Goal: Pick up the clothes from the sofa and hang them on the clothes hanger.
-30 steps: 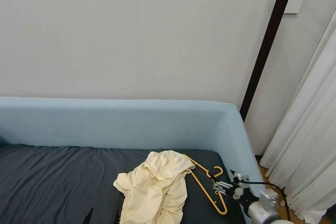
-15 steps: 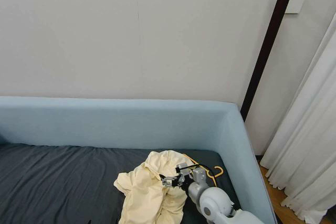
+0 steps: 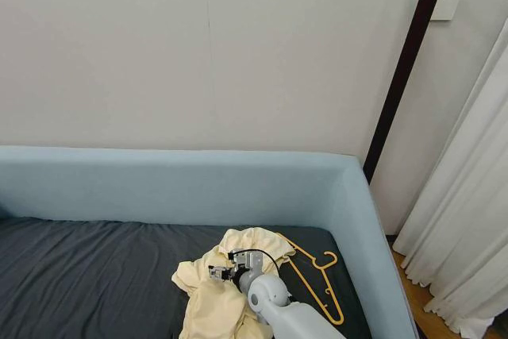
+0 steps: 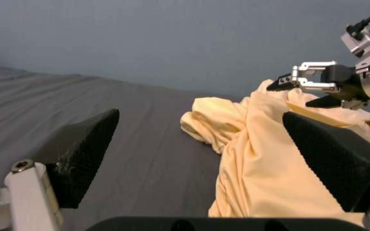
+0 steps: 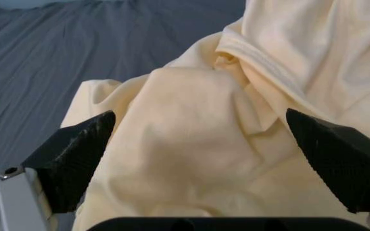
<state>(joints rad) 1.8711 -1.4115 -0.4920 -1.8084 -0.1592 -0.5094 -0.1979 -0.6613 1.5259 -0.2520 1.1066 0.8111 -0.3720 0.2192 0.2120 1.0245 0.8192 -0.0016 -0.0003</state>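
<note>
Pale blue sofa [image 3: 159,184], dark grey seat [image 3: 79,275] across lower frame, cream garment [image 3: 202,307] lay crumpled lower centre beside orange hanger [image 3: 314,294], right gripper [image 3: 225,269] jaws spread over it, left gripper [image 4: 201,125] likewise spread, white curtain [image 3: 468,196] right.

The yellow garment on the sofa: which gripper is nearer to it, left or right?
Right. The right gripper hangs open just above the yellow garment. The left gripper, also open, is farther away, toward the front of the dark seat, facing it.
</note>
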